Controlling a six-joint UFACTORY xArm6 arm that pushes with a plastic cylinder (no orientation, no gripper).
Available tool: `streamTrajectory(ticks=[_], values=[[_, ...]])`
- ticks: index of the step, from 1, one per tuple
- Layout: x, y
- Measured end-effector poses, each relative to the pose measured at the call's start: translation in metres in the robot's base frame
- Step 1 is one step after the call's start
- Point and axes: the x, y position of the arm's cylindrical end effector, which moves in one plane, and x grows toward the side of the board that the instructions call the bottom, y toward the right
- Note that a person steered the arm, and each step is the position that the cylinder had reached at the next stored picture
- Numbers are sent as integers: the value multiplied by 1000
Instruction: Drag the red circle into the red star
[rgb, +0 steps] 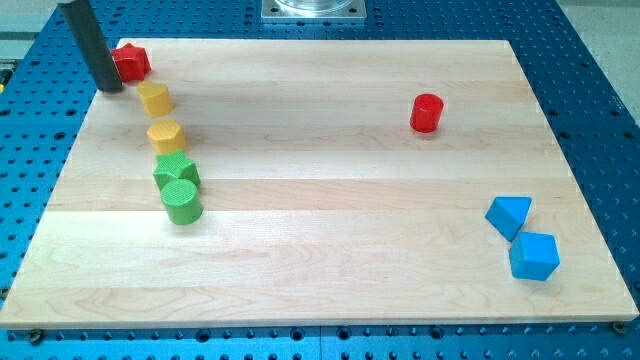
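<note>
The red circle (426, 112), a short red cylinder, stands alone on the wooden board at the view's upper right. The red star (131, 62) sits at the board's top left corner. My tip (111, 87) is the lower end of the dark rod, which comes down from the view's top left. The tip rests just left of and slightly below the red star, touching or nearly touching it. It is far from the red circle, which is across the board to the right.
Below the red star run two yellow blocks (155, 98) (165, 135), then a green block (175, 172) and a green cylinder (183, 201). Two blue blocks (509, 215) (534, 256) lie at the lower right. The wooden board (320, 250) lies on a blue perforated table.
</note>
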Motion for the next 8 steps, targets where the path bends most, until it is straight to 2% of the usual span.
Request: streamTrajectory(ticks=[1, 2, 5, 7, 8], values=[[-5, 24], [2, 78], [4, 424], [15, 566], [46, 596]])
